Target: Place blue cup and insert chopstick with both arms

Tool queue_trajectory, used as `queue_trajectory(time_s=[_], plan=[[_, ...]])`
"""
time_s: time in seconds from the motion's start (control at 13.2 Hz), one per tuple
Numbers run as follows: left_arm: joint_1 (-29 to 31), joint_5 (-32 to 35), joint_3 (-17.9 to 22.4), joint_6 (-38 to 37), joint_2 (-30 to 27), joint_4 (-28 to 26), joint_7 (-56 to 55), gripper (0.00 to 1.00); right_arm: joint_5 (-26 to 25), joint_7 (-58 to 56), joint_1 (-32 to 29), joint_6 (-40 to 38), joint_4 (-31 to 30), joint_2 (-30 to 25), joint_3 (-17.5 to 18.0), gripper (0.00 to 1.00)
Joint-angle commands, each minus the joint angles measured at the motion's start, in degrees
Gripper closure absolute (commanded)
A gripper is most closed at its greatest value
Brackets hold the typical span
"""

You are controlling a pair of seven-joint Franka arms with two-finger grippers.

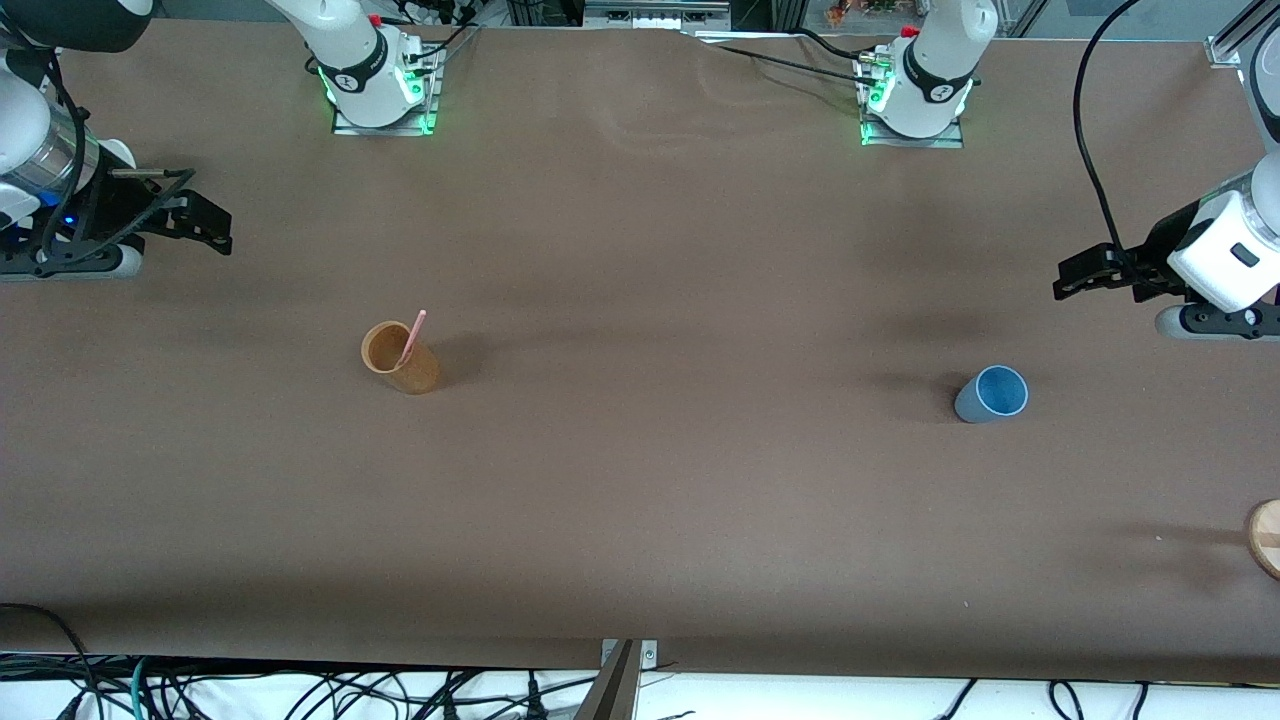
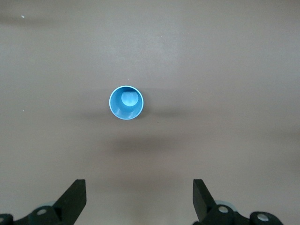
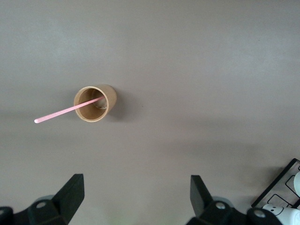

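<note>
The right hand [image 1: 215, 228] hangs over the tabletop [image 1: 640, 480] at the right arm's end, its fingers [image 3: 70, 192] spread wide with nothing between them. Taking the brown cup [image 1: 399, 357] as the landmark: it stands upright on the tabletop toward the right arm's end, and the pink chopstick [image 1: 412, 338] stands in it, lower end inside, leaning against the rim with its upper end sticking out above the mouth. The blue cup [image 1: 991, 394] stands upright well apart from the brown cup, toward the left arm's end and slightly nearer the front camera; it holds nothing. A round wooden piece [image 1: 1266, 537], cut off by the edge, lies nearer the camera still. The left hand [image 1: 1078, 274] hangs over the tabletop at that end, fingers [image 2: 202, 194] wide apart and empty.
</note>
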Motion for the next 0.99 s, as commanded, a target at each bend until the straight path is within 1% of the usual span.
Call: queue_trajectory(time_s=[0.0,0.3,0.53,0.91], plan=[[-0.12,-0.30,0.09,-0.05,1.01,1.30,1.25,0.00,-0.68,-0.15,0.11,0.00,-0.97,-1.06,0.09,0.00],[-0.39,-0.39,0.00,-0.05,1.10,1.30,1.25,0.00,-0.68,-0.24,0.11,0.09,-0.97,-1.06,0.09,0.00],[-0.74,-0.13,0.00,-0.05,1.71,2.88,1.25,0.00,-0.42,-0.24,0.11,-0.09,-0.97,-1.06,0.00,0.00],[-0.65,-0.13,-0.09,-0.05,1.89,2.88,1.25,0.00,-0.42,-0.24,0.11,-0.09,-0.97,-1.06,0.00,0.00]])
